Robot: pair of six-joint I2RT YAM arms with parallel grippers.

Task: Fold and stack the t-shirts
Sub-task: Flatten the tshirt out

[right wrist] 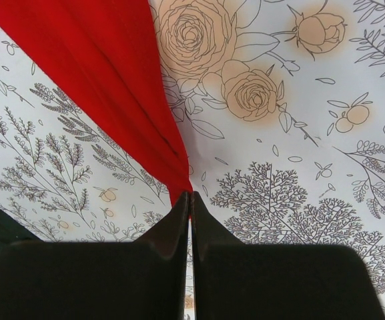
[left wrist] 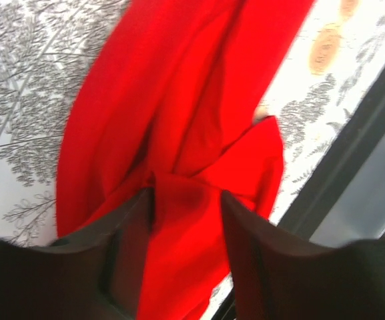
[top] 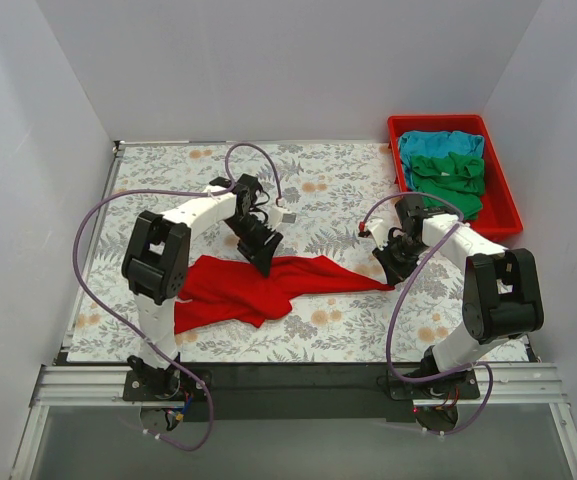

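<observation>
early going: i have the right gripper [right wrist: 190,197] pinched shut on a tip of the red t-shirt [top: 258,285], which lies unfolded toward my left gripper [left wrist: 187,197], jaws apart astride a ridge of it; green t-shirt [top: 453,180] and turquoise t-shirt [top: 443,143] wait in the tray [top: 503,215] beyond, nothing stacked.

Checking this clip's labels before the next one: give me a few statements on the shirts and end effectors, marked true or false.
1. The red shirt lies in the tray. False: it lies on the table; the tray holds the green shirt and blue shirt.
2. The right end effector is shut on a tip of the red shirt. True.
3. The left end effector is shut tight. False: its jaws stand apart, with red cloth between them.
4. The green shirt touches the blue shirt. True.
</observation>
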